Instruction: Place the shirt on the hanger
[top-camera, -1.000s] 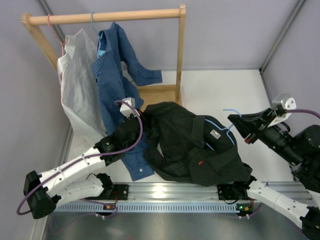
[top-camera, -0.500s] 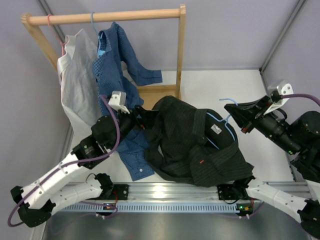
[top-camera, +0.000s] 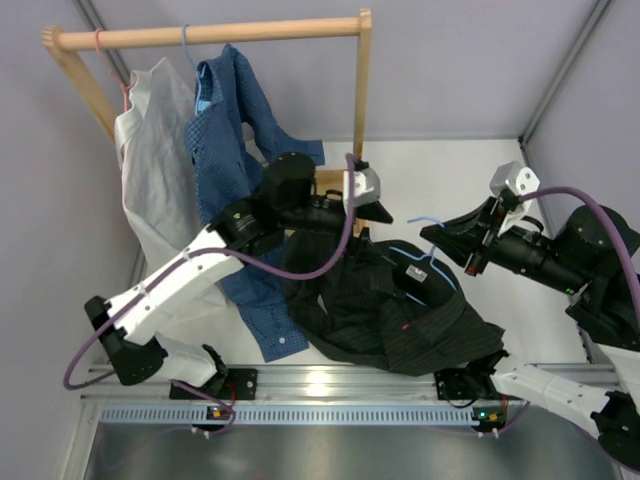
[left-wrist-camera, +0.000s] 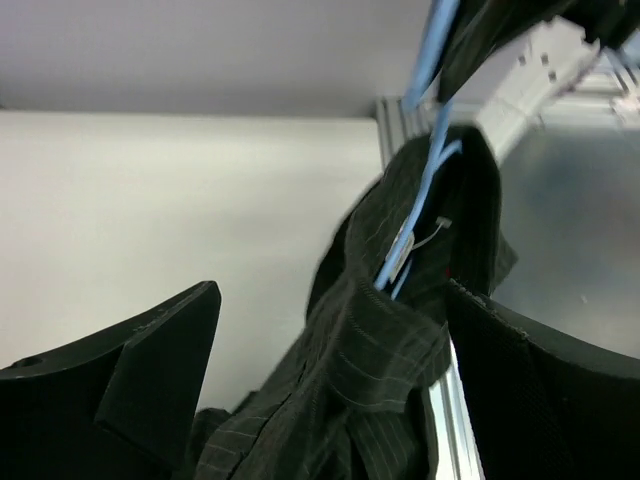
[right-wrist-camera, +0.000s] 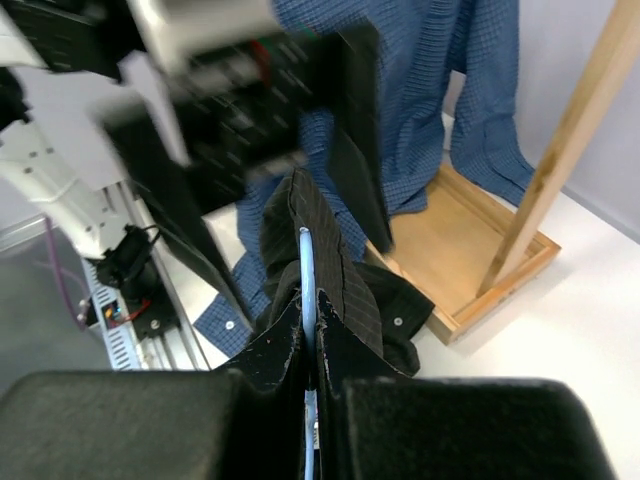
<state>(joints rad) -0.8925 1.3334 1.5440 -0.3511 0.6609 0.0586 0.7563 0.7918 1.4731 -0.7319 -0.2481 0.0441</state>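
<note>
A: Your right gripper (right-wrist-camera: 308, 345) is pinched tight on the hanger (right-wrist-camera: 306, 270). In the wrist view the thin light-blue rod comes straight up out of the two closed fingers at the bottom centre.

B: You can see the same thing from above. That right gripper (top-camera: 432, 232) sits right of centre, with the hanger (top-camera: 425, 220) hook curling over at its tip.

A: Your left gripper (top-camera: 378, 212) has its jaws spread wide and grips nothing. It hovers in the middle of the top view, just above the shirt (top-camera: 400, 320).

B: Your left wrist camera agrees. The left gripper (left-wrist-camera: 332, 290) frames the shirt (left-wrist-camera: 370, 360) between its two dark fingers without touching it.

A: The blue rod (left-wrist-camera: 430, 180) runs down under the black collar, and the cloth hangs from it there.

B: The rest of the shirt lies bunched on the white table (top-camera: 440, 170), lower centre of the top view.

A: At upper left you have the wooden rack (top-camera: 210, 33), holding a blue shirt (top-camera: 225, 130) and a pale shirt (top-camera: 150, 150).
</note>
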